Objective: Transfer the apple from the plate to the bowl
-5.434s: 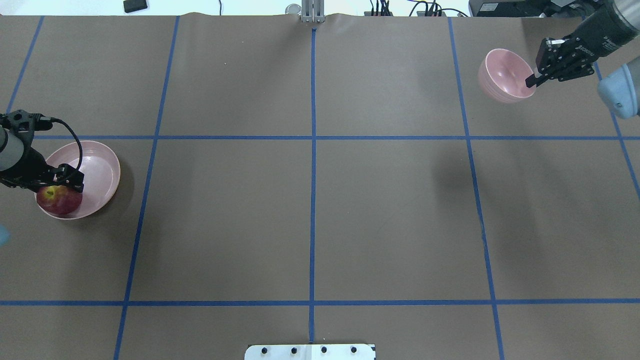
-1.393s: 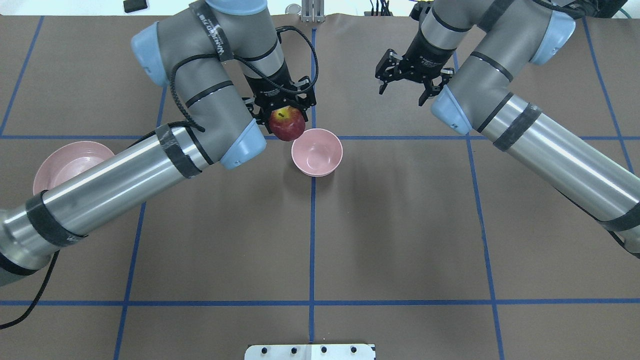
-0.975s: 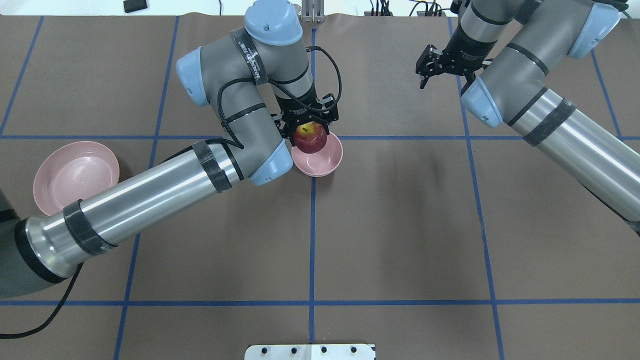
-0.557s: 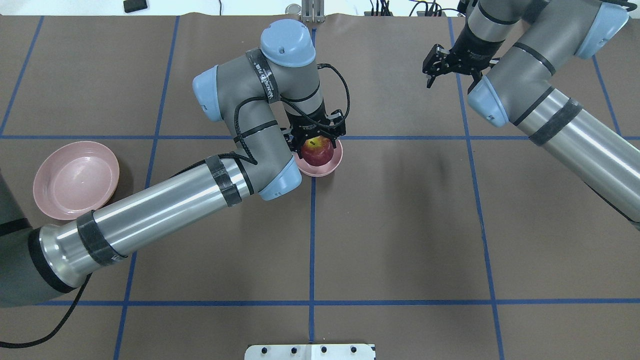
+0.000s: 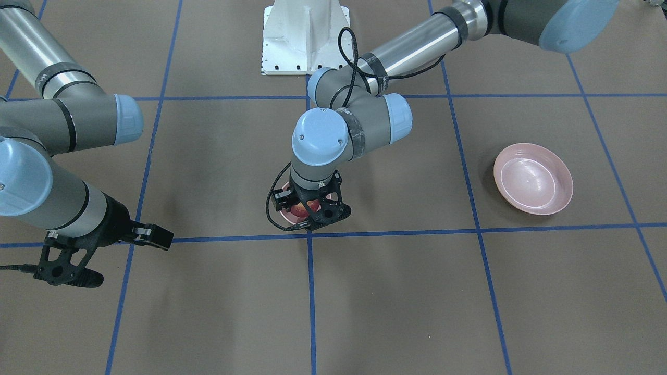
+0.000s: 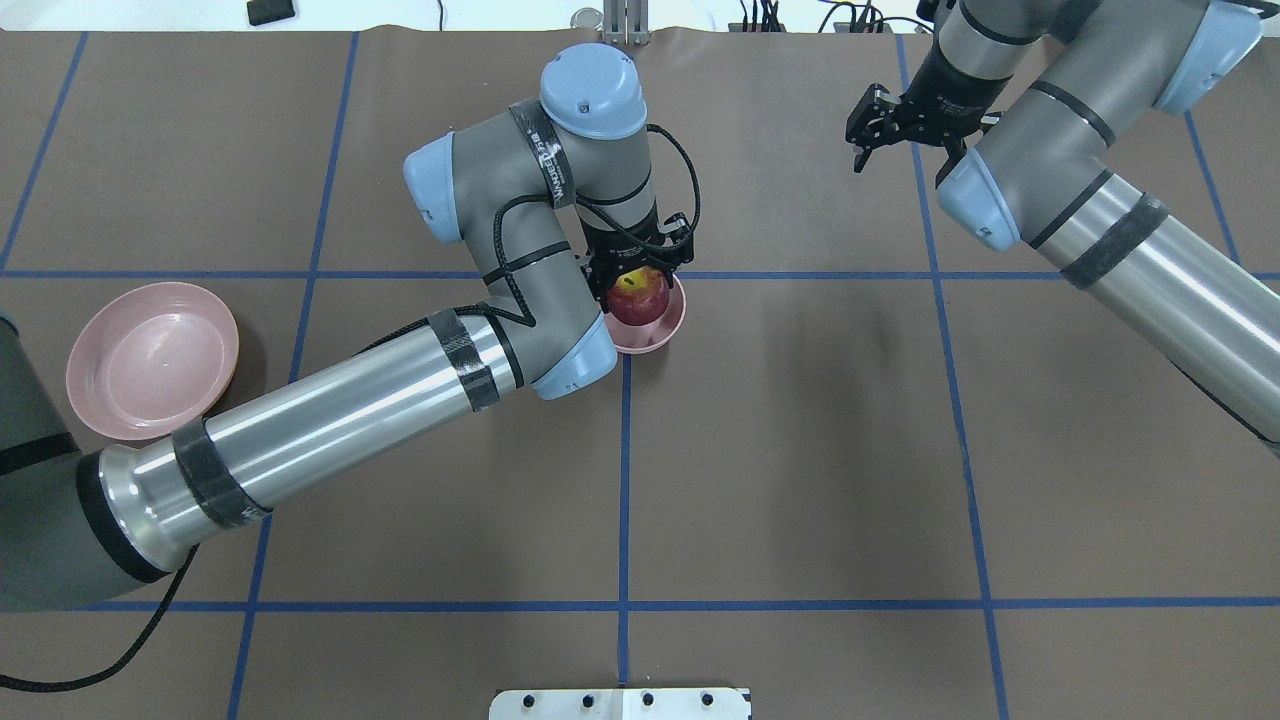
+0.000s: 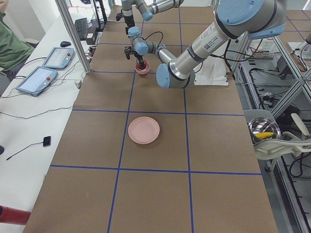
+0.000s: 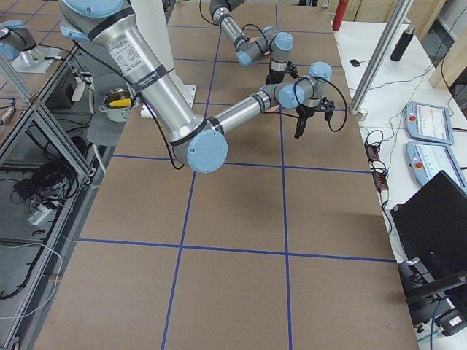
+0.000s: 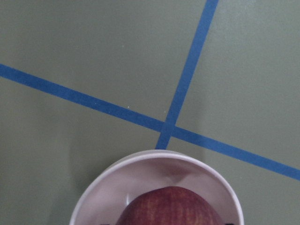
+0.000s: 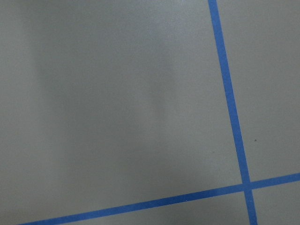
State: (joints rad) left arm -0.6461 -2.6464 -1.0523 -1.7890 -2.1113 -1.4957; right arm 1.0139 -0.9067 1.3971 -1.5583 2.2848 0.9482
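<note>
Your left gripper [image 6: 641,275] is clenched on the apple [image 6: 640,297], with 1 finger on each side of it. The apple sits low inside the bowl [image 6: 673,322], yellow-green stem patch up; you cannot tell whether it touches the bottom. The bowl stands upright just beside a crossing of 2 blue tape lines [image 9: 187,89]. The plate [image 6: 150,358] lies well apart from the bowl, toward the robot's left. The right gripper [image 6: 866,135] hangs released, jaws spread, well away from the bowl toward the robot's right.
</note>
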